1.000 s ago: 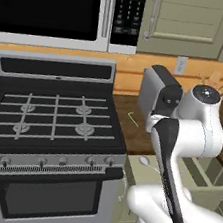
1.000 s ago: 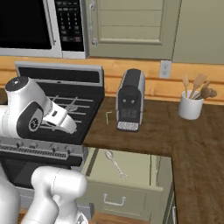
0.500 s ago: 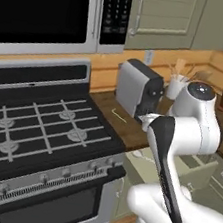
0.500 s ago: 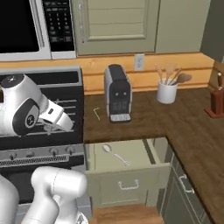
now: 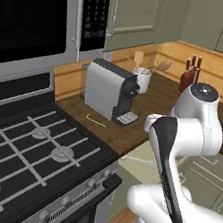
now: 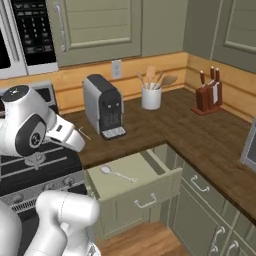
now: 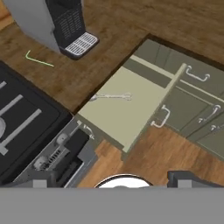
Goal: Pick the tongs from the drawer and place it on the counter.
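While the drawer (image 6: 135, 182) stands open, the tongs (image 6: 118, 173) lie inside, at 10 o'clock; worktop (image 6: 200, 132) placement remains; pincer state probably unreadable.

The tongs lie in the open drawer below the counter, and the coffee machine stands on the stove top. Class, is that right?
Not quite. The coffee machine stands on the counter, not the stove top, as the right base view shows. The rest holds: the tongs lie in the open drawer below the counter.
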### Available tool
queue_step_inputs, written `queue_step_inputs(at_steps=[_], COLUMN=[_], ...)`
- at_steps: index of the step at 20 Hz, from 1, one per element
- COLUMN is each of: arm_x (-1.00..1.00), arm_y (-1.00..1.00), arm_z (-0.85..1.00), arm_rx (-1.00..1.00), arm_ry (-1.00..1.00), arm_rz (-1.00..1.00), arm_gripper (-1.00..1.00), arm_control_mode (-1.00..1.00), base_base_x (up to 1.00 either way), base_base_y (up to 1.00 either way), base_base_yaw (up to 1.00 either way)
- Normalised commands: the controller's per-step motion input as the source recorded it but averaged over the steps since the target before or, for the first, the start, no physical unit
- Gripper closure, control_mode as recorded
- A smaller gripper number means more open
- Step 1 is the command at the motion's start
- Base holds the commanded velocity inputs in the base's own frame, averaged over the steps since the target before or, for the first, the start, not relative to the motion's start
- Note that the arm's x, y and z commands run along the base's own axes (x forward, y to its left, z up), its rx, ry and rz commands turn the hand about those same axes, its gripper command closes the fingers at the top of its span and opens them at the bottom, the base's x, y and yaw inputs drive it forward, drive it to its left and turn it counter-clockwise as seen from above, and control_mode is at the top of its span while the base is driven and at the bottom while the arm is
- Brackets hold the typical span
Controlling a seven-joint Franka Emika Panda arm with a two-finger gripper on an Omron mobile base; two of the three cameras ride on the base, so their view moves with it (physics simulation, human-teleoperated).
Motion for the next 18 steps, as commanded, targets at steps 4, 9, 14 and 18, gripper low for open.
queue_step_inputs(at_steps=[4,9,14,18], arm_x=[0.00,0.00,0.00,0.00], arm_y=[0.00,0.00,-0.05,-0.94], arm_z=[0.00,0.00,-0.01,-0.45], arm_rx=[0.00,0.00,0.04,0.25], arm_ry=[0.00,0.00,0.00,0.13], arm_rz=[0.00,0.00,-0.01,0.00], arm_gripper=[-1.00,-1.00,-1.00,-1.00], arm_control_mode=[1.00,1.00,-1.00,-1.00], base_base_x=[0.46,0.38,0.02,0.00], base_base_y=[0.70,0.31,0.17,0.00], base_base_yaw=[-0.28,-0.16,-0.05,0.00])
